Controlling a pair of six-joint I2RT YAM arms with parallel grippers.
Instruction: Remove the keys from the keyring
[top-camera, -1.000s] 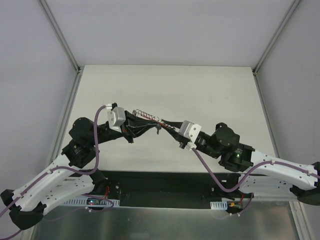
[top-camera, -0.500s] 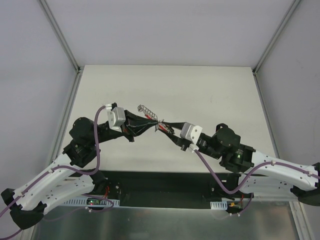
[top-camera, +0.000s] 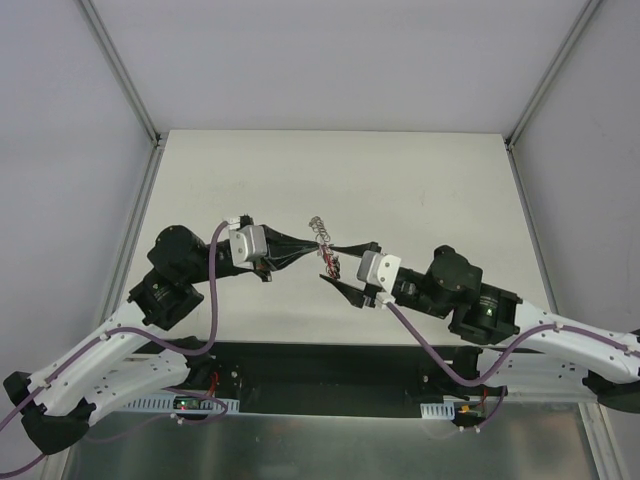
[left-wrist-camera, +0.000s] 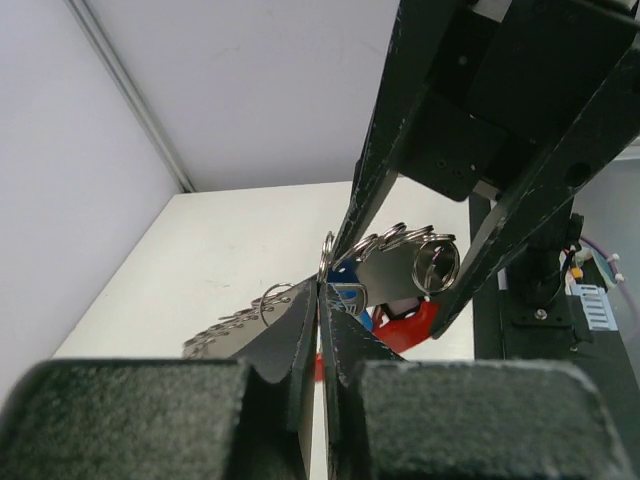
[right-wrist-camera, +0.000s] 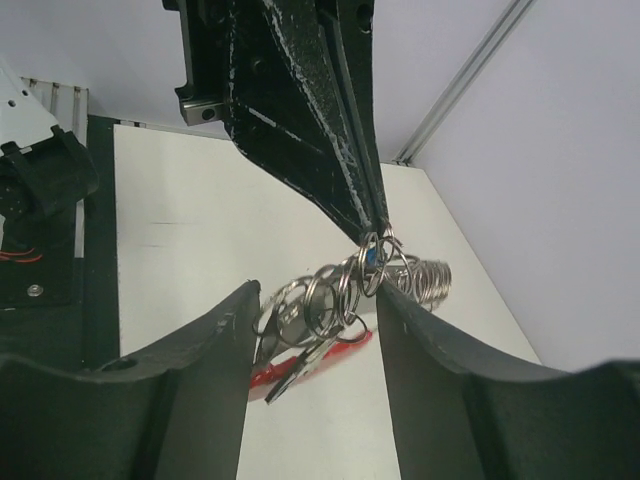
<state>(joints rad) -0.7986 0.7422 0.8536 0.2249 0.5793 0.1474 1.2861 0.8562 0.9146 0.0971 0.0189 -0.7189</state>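
Pinched the keyring (right-wrist-camera: 347, 283) aloft over the table (top-camera: 420, 180) between tight-closed left fingers (left-wrist-camera: 290, 340). Keys (right-wrist-camera: 285, 320) and red tag (left-wrist-camera: 405, 325) hung between parted right fingers (right-wrist-camera: 200, 350). Probably best clamped on one key, then worked round the wire, not yanked.

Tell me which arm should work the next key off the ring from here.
Right. The left gripper is shut on the keyring, holding it up, so it is busy. The right gripper is open, fingers either side of the hanging keys, likely ready to close on one.
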